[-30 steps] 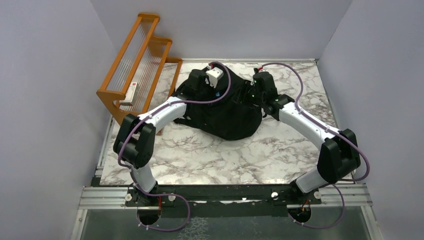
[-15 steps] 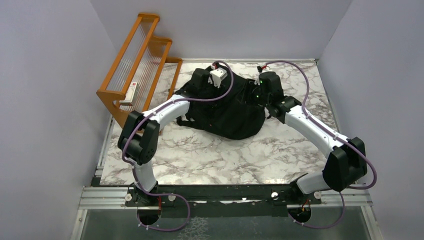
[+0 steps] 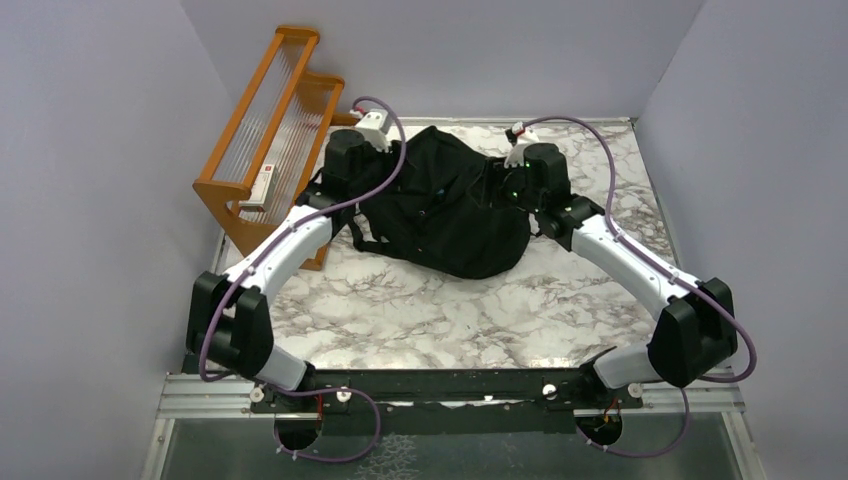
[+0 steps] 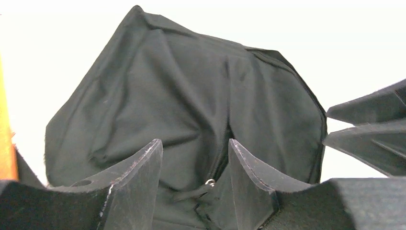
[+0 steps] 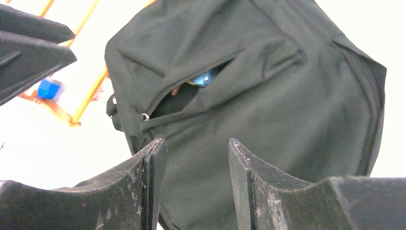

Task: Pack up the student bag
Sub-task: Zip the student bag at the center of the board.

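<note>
the student bag [image 3: 450, 215] lies slumped toward the far edge of the tabletop [image 3: 420, 310], about midway between its left and right edges, one black strap [image 3: 358, 232] trailing toward the near-left. in the right wrist view its front zip pocket [image 5: 189, 91] gapes open, with something blue [image 5: 203, 78] showing inside (what it is cannot be made out) and a metal zip pull [image 5: 143, 116] at the end of the opening.

the left end effector [image 4: 194, 143] sits at the bag's left side, its fingers spread with nothing pinched; dark fabric and a zip line with a small ring pull [image 4: 209, 182] show through the gap. the right end effector [image 5: 196, 143] is over the bag's right side, its fingers also spread and holding nothing, with the bag's fabric below them.

a wooden rack [image 3: 275, 140] stands at the tabletop's far-left corner, just beside the bag, with a small white item [image 3: 262, 185] resting on it.
</note>
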Controlling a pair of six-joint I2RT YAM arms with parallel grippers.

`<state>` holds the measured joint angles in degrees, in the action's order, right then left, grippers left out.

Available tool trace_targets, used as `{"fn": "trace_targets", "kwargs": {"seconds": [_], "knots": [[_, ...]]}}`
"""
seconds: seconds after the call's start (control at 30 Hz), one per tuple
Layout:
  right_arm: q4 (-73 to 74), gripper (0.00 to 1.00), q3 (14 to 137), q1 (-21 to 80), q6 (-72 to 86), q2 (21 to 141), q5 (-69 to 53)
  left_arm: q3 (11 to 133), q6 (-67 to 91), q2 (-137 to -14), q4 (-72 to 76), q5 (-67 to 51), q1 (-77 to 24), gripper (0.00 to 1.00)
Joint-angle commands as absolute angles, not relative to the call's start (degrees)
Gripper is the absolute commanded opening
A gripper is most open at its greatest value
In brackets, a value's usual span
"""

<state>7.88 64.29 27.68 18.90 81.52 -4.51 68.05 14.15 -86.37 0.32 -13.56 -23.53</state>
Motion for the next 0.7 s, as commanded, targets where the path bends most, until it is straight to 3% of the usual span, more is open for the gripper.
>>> {"fn": "trace_targets", "kwargs": {"seconds": [0.0,0.33,0.67], "knots": [[-6.66,0.55,60.54,27.42,10.77,79.4,-14.76,62.37,22.88,-79.82,0.2,-3.82,-20.93,0.56],[-7.5,0.59,68.51,27.55,-4.89,86.29,-41.24,49.85,38.1,-71.13,0.88,-0.53,-19.07,0.59],[15.42,0.58,86.2,38.08,-33.24,98.98,-27.85,48.17,39.86,-70.85,1.01,-1.27,-18.94,0.6]]}}
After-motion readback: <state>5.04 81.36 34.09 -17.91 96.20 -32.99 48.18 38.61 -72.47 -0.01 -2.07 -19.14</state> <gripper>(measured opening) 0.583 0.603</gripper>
